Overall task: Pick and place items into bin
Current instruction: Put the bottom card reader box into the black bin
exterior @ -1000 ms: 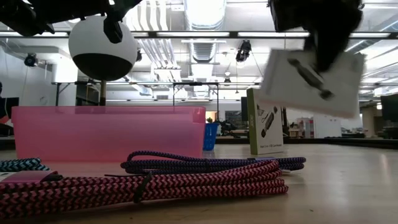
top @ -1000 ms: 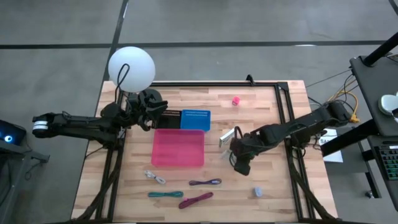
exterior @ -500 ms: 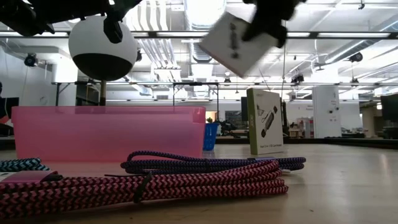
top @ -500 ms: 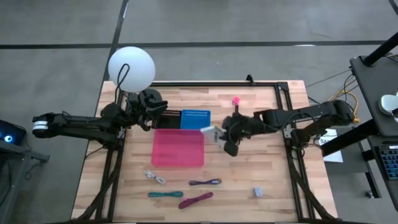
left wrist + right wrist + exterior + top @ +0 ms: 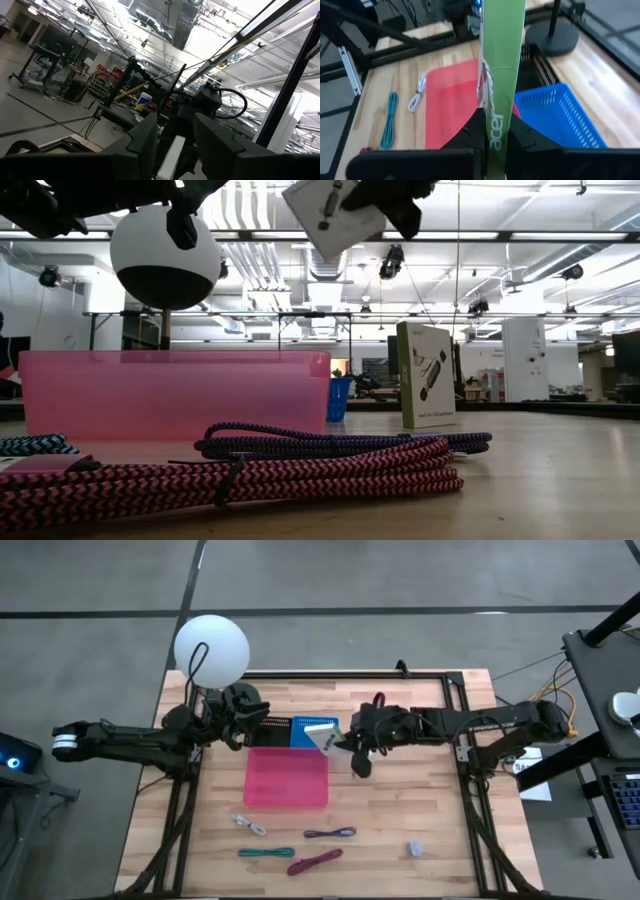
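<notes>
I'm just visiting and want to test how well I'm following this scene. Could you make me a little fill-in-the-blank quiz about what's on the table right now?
1. The right gripper is shut on a green and white ____, held in the air.
2. The bin in the middle of the table is ____ in colour.
3. Beside the pink bin stands a smaller ____ basket.
4. The left gripper is holding ____.

Missing words: box; pink; blue; nothing
</notes>
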Robot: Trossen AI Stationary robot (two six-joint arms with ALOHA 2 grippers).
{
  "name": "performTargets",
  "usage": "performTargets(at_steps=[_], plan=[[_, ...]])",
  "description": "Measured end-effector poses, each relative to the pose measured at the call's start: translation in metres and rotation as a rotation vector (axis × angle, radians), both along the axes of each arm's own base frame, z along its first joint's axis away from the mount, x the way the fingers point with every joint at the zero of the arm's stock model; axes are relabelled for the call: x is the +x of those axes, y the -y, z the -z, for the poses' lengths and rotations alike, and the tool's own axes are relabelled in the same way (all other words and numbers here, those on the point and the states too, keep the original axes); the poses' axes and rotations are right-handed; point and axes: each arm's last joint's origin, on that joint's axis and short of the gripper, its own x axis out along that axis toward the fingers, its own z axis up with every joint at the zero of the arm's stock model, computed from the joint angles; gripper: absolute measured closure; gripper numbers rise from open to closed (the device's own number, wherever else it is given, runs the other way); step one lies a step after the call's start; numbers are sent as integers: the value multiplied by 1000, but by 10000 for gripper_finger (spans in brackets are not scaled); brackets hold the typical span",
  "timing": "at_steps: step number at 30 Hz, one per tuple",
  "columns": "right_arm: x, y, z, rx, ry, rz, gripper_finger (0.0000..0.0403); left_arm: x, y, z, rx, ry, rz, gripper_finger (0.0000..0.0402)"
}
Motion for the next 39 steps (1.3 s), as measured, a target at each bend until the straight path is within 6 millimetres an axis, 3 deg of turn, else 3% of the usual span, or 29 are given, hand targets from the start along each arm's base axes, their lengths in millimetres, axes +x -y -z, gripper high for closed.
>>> performTargets(at_steps=[11,29,39], plan=[[2,15,0,-57,5,16,383,0,0,0,-4,1,2,288],[9,17,-14,-125,165,-3,383,0,0,0,2,-2,0,288],[11,25,-24,-129,273,26,383,17,-2,9,84,-86,-32,288]])
